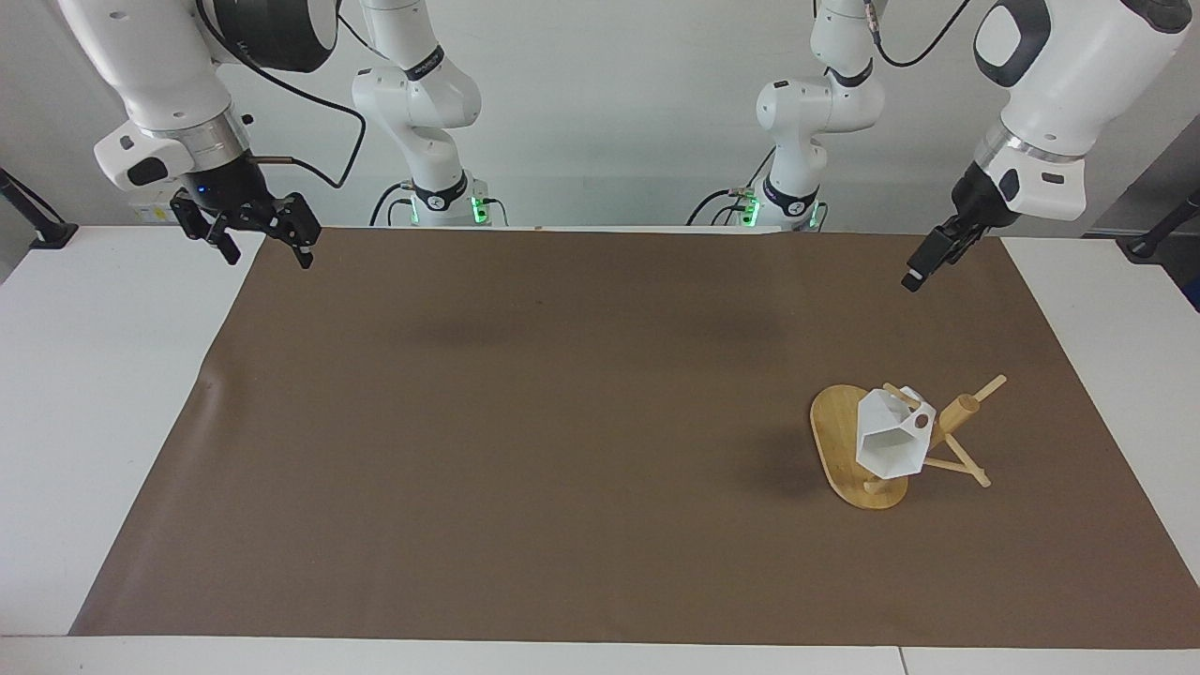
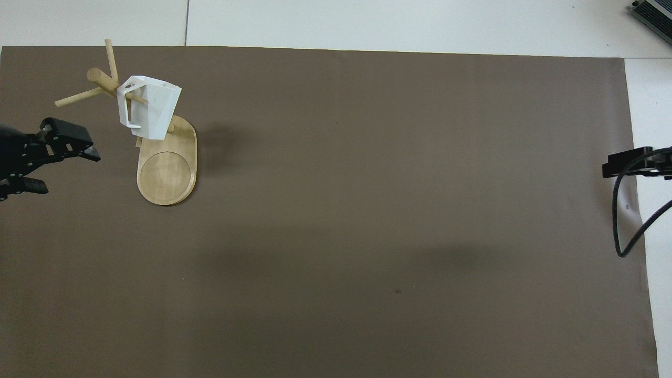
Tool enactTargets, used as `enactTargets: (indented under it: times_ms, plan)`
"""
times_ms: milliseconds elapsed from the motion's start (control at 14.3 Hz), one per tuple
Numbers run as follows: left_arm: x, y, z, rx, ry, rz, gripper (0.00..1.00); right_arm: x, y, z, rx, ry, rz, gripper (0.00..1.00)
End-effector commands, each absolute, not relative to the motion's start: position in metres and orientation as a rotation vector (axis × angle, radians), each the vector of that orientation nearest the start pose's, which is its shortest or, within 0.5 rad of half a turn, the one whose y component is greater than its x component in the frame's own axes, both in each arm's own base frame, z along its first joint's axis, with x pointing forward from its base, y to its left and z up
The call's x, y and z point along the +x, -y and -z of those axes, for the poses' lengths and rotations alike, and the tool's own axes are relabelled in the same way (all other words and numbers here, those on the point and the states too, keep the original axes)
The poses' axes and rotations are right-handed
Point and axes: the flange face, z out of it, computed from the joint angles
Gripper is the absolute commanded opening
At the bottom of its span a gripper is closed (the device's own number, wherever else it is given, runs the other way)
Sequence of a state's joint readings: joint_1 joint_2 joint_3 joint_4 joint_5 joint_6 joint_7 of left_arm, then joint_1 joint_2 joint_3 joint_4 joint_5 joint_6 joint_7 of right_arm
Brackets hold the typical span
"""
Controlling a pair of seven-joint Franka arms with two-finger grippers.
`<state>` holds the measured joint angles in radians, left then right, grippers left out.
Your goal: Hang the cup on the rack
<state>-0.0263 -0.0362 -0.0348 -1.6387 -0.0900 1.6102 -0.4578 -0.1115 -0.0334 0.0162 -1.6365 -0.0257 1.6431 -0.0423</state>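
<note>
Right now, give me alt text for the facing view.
A white faceted cup hangs by its handle on a peg of the bamboo mug tree, toward the left arm's end of the brown mat. The left gripper and the open right gripper hang raised, holding nothing.

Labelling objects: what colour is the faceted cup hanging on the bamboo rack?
White all over; the faceted angular cup shows best in the overhead view.
</note>
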Motion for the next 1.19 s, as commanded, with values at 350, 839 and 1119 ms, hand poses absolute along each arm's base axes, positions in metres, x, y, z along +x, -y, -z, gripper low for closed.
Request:
enactTargets:
  times_ms: [350, 839, 1119]
  plan:
    - [0.536, 0.021, -0.65, -3.201, -0.158, -0.111, 1.0, 0.543, 0.055, -0.622, -3.158, -0.081, 0.044, 1.0]
    - [0.521, 0.038, -0.666, -3.168, -0.261, -0.192, 1.0, 0.543, 0.055, -0.622, -3.158, -0.081, 0.044, 1.0]
    - [0.519, 0.042, -0.674, -3.127, -0.267, -0.147, 1.0, 0.543, 0.055, -0.622, -3.158, -0.081, 0.044, 1.0]
